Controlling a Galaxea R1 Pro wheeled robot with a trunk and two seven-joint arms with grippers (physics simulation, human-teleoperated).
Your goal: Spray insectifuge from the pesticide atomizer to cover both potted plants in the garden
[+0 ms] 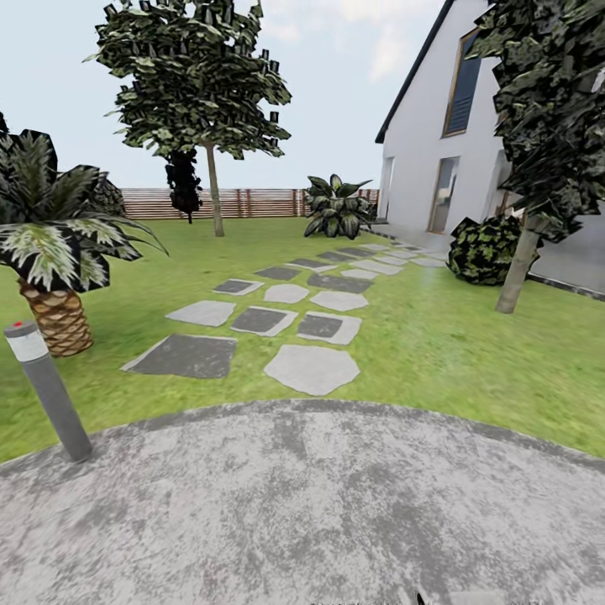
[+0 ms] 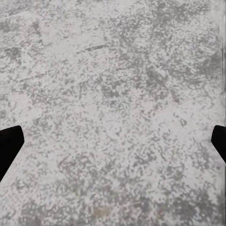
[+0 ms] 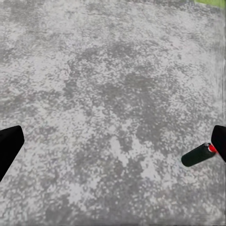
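Note:
The garden's round grey mottled patio (image 1: 302, 504) spreads in front of me, with green lawn (image 1: 437, 336) beyond it. The pesticide atomizer is in the right wrist view, but the two potted plants are out of view. In the left wrist view my left gripper (image 2: 113, 146) is open over bare paving, its dark fingertips (image 2: 9, 146) wide apart with nothing between them. My right gripper (image 3: 113, 146) is open as well, over the patio (image 3: 108, 94), and its fingertips (image 3: 8, 143) hold nothing.
A grey bollard lamp (image 1: 49, 391) leans at the patio's left edge, beside a palm (image 1: 50, 252). Stepping stones (image 1: 311, 323) lead towards the house (image 1: 454, 151). A tree (image 1: 521, 252), a bush (image 1: 483, 248), a leafy shrub (image 1: 336, 206) and the slat fence (image 1: 252, 202) stand farther off. A dark red-tipped cylinder (image 3: 198, 155) shows near the right fingertip.

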